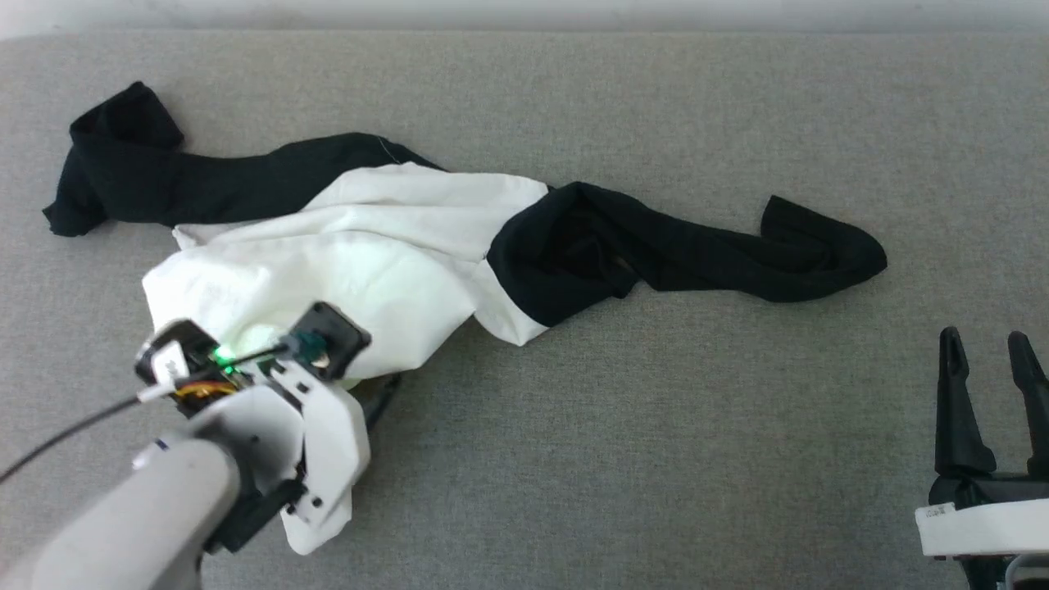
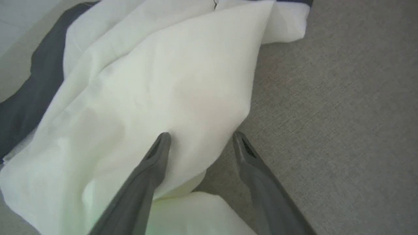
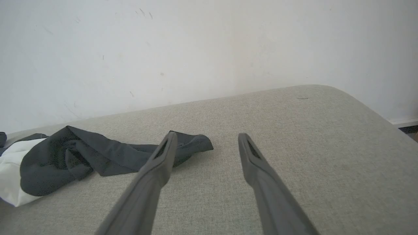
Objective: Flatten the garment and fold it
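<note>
The garment [image 1: 369, 246] is lying crumpled on the grey fabric surface [image 1: 656, 459]. The left gripper [image 2: 201, 135] is hovering at its white edge, jaws apart; the right gripper [image 1: 983, 336] is standing well aside, jaws also apart.

A grey cloth-covered surface [image 1: 656, 459] carries everything. A crumpled black-and-white shirt [image 1: 369, 246] lies on it, stretched sideways

Plain indoor room, type unclear: grey fabric-covered surface [image 3: 294, 130], bare scuffed white wall [image 3: 196, 49].
</note>
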